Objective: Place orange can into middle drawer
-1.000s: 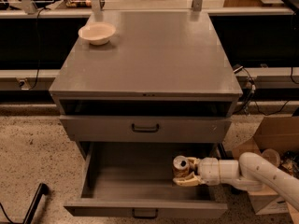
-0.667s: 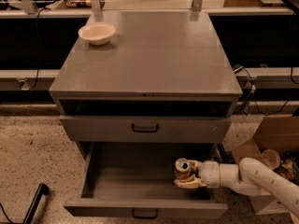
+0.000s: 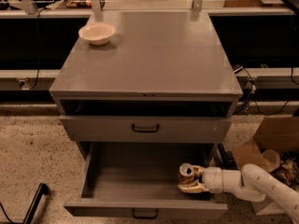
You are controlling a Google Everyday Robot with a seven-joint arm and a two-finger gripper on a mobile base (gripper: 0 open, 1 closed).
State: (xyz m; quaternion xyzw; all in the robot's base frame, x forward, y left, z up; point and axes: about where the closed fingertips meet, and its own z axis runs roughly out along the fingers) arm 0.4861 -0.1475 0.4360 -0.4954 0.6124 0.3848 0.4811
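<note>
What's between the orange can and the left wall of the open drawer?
Nothing: the middle drawer floor is bare there in the camera view. The gripper, reaching in from the right, is releasing the can at the drawer's right side.

White arm (image 3: 264,186) enters from lower right, forearm near horizontal, wrist pointing left. End effector (image 3: 189,181) sits low at the right side of the pulled-out drawer (image 3: 135,183), fingers releasing the can (image 3: 187,171).

Smooth plastic end effector (image 3: 190,185) around shiny orange can (image 3: 187,171) in matt metal middle drawer (image 3: 133,183)
</note>
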